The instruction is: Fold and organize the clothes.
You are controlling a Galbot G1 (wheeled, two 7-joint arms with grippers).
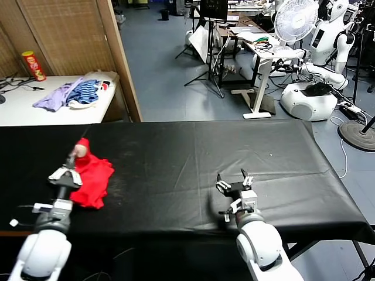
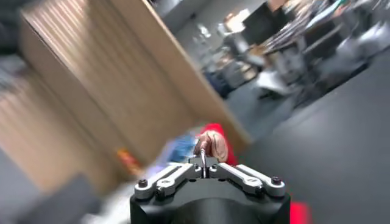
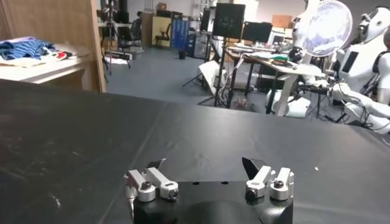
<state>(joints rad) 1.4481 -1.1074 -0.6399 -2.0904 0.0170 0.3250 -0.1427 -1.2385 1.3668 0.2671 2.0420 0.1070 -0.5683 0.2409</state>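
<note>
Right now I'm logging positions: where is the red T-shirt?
In the head view the red T-shirt lies bunched at the black table's left side, one end lifted in the shut left gripper.

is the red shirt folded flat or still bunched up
Bunched: the red T-shirt lies crumpled on the black table, one part pinched up by the left gripper.

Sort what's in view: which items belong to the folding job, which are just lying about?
Job:
- red T-shirt, pinched by the shut left gripper
- right gripper, open, idle over the black table

Lying about:
- lilac and striped garments
- snack can
- fan
</note>
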